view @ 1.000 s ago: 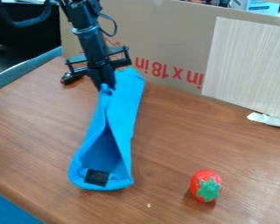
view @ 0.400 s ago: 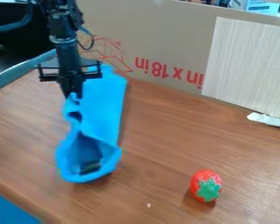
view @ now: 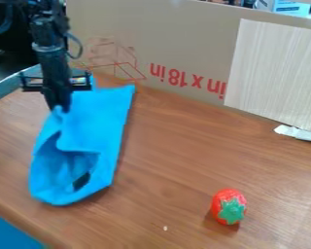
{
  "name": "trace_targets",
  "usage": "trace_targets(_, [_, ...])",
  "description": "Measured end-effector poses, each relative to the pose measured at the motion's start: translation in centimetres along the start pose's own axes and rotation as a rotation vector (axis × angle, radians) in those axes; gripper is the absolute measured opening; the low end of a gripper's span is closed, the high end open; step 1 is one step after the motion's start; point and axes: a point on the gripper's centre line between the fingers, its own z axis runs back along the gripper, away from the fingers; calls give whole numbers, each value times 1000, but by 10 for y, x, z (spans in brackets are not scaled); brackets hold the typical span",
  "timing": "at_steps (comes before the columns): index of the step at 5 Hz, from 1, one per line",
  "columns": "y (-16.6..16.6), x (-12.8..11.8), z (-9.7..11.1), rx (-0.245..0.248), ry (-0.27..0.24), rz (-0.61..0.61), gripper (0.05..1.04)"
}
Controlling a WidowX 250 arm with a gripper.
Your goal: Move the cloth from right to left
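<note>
We are seeing black gripper (view: 59, 109) hanging near nine o'clock in view, fingers pinched together, gripping raised fold of blue cloth (view: 99, 127). Cloth is lying mostly below fingertips on wooden table (view: 184, 155), far corner pointing to two o'clock from grip, near end sagging open toward six o'clock. We are noticing red toy strawberry (view: 225, 198) sitting well apart, at four o'clock from gripper.
</note>
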Motion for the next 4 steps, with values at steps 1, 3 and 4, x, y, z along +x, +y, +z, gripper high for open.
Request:
trace_targets(1, [23, -1, -2, 29, 25, -54, 111])
trace_targets(3, [56, 4, -2, 98, 47, -70, 111])
trace_targets(4, [65, 10, -1, 144, 68, -35, 111])
